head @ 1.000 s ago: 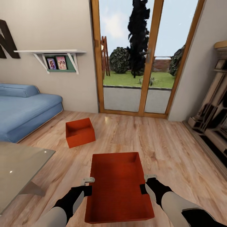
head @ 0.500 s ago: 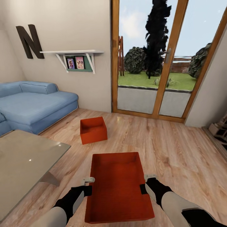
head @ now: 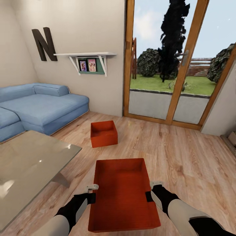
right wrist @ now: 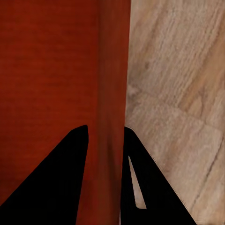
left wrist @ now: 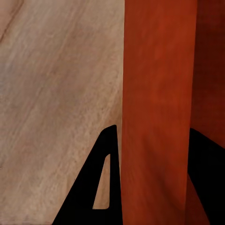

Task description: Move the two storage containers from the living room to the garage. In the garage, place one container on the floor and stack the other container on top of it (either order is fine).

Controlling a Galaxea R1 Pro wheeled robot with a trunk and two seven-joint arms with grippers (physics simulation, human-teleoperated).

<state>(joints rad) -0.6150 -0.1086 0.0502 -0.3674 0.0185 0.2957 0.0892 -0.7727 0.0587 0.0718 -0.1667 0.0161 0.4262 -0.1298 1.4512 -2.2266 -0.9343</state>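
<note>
The left claw [head: 92, 193] and the right claw [head: 151, 190] each pinch a side wall of one red bin [head: 123, 193], while the other red bin [head: 104, 133] sits on the wood floor [head: 183, 157] near the blue sofa [head: 42, 109].

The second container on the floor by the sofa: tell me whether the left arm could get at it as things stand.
Probably not. The left gripper is shut on the held container's side wall, as is the right gripper opposite. The second container sits well ahead on the wood floor, apparently beyond the arm's reach.
</note>
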